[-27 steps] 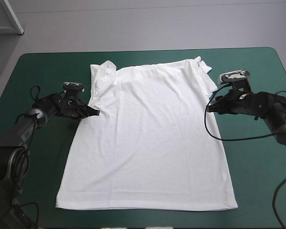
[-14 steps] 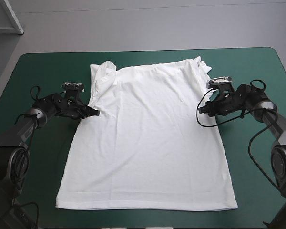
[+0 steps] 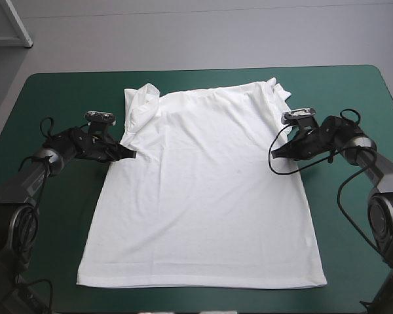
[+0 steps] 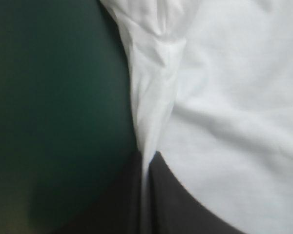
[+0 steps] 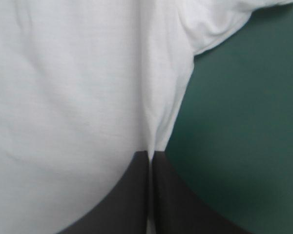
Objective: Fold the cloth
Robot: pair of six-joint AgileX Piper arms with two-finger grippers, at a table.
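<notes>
You have the T-shirt (image 3: 203, 190) spread flat on the teal-green table (image 3: 354, 91), with its sleeves toward the far edge. Your left gripper (image 3: 132, 155) is clamped on its left edge below the sleeve, and your right gripper (image 3: 280, 152) pinches the right edge.

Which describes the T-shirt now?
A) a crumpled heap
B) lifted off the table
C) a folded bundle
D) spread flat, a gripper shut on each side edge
D: the T-shirt lies spread on the teal-green cover, the left gripper and right gripper each pinching a side edge.
</notes>
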